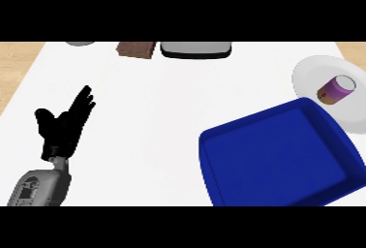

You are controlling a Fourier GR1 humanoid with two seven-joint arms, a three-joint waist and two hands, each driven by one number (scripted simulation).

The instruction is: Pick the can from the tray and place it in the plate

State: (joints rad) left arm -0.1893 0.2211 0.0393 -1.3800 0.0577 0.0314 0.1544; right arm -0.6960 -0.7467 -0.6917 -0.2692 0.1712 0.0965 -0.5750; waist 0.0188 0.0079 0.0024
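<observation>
Far to the left of the blue tray (286, 160), the left hand (63, 127) rests with fingers straight up, holding nothing. The right hand is out of sight. The purple can (336, 89) lies on the white plate (311, 72), just behind the tray. The job looks done, so the best move is to leave the can alone.
</observation>
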